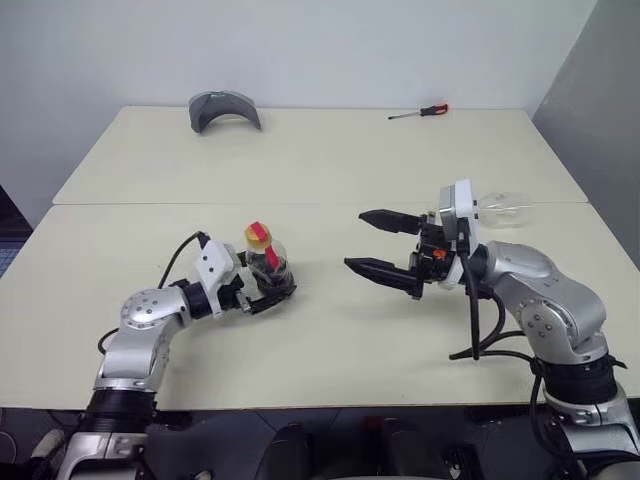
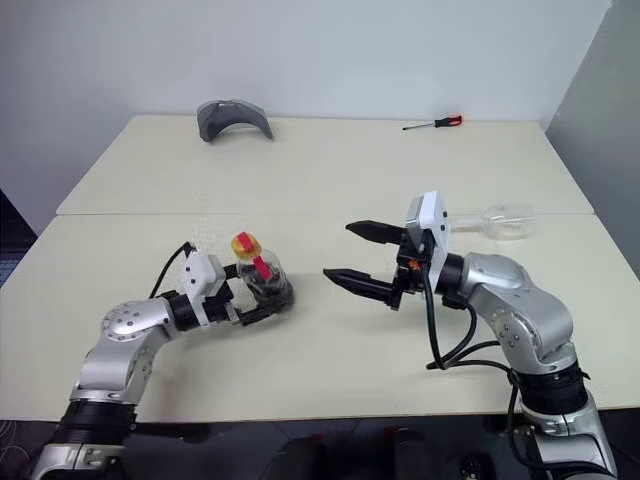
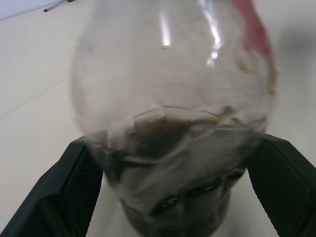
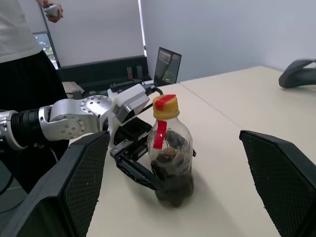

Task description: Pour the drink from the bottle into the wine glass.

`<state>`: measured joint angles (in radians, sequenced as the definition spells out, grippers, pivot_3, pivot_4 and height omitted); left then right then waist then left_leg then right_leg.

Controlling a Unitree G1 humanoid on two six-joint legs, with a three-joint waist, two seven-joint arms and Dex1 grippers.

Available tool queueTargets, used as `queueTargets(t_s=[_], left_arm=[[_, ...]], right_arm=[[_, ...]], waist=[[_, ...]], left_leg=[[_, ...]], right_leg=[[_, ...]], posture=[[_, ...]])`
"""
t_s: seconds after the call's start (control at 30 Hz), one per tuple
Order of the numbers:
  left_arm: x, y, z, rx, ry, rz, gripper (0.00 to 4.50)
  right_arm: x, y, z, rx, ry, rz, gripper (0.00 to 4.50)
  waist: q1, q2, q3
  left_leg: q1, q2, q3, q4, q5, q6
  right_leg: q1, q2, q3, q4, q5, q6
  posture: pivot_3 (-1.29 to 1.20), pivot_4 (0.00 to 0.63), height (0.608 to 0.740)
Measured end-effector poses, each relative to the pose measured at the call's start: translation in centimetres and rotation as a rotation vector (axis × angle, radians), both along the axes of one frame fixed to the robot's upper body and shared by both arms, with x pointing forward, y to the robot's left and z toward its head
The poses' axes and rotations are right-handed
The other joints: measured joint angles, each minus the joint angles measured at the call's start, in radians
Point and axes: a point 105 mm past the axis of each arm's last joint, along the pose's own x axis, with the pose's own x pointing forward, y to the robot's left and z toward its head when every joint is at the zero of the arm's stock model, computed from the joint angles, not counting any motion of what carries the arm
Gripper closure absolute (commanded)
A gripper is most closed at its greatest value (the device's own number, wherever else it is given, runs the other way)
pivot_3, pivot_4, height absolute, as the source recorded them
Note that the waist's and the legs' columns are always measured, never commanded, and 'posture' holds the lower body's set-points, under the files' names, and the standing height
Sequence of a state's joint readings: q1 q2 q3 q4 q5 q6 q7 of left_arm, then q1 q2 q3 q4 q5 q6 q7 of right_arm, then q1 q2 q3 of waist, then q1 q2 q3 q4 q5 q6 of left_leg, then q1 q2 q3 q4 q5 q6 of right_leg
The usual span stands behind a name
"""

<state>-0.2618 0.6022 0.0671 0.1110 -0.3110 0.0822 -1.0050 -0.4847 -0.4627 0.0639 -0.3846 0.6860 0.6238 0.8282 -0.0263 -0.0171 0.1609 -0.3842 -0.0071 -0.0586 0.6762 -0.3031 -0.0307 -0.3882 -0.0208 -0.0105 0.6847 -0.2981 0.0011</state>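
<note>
Two pale tabletops are sitting pushed together, and the bottle is standing upright on the near one, left of centre, its yellow-and-red cap on and the dark drink filling only the lower part of its body. Around it the left gripper is reaching in from the left with its black fingers spread wide to either side of the bottle's base; from the left wrist view they are sitting right alongside the plastic, though whether they are actually pressing on it cannot be told. Right of centre, the right gripper is hovering above the table, pointing left toward the bottle with its jaws gaping wide and nothing between them, well apart from the bottle. Behind the right wrist, near the table's right edge, the wine glass is lying on its side, clear and showing no liquid. At the far edge a grey curved object is resting to the left and a red-handled screwdriver to the right. Beyond the table's left side, a person in a white top is standing with something in hand.
</note>
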Motion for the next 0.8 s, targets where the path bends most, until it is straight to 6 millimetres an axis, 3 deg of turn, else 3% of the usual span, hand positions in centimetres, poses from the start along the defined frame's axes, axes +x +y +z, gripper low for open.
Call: queueTargets(t_s=[0.3, 0.8], left_arm=[[0.0, 0.4, 0.1, 0.010, 0.011, 0.001, 0.05], [-0.6, 2.8, 1.1, 0.063, 0.014, 0.017, 0.05]], right_arm=[[0.1, 0.2, -0.1, 0.009, 0.000, -0.001, 0.00], [0.6, 0.7, -0.3, 0.023, 0.001, -0.004, 0.00]], waist=[[0.000, 0.000, 0.000], [0.000, 0.001, 0.000]], left_leg=[[0.000, 0.000, 0.000, 0.000, 0.000, 0.000], [0.000, 0.000, 0.000, 0.000, 0.000, 0.000]], right_leg=[[0.000, 0.000, 0.000, 0.000, 0.000, 0.000], [0.000, 0.000, 0.000, 0.000, 0.000, 0.000]], posture=[[0.00, 0.150, 0.740], [0.00, 0.150, 0.740]])
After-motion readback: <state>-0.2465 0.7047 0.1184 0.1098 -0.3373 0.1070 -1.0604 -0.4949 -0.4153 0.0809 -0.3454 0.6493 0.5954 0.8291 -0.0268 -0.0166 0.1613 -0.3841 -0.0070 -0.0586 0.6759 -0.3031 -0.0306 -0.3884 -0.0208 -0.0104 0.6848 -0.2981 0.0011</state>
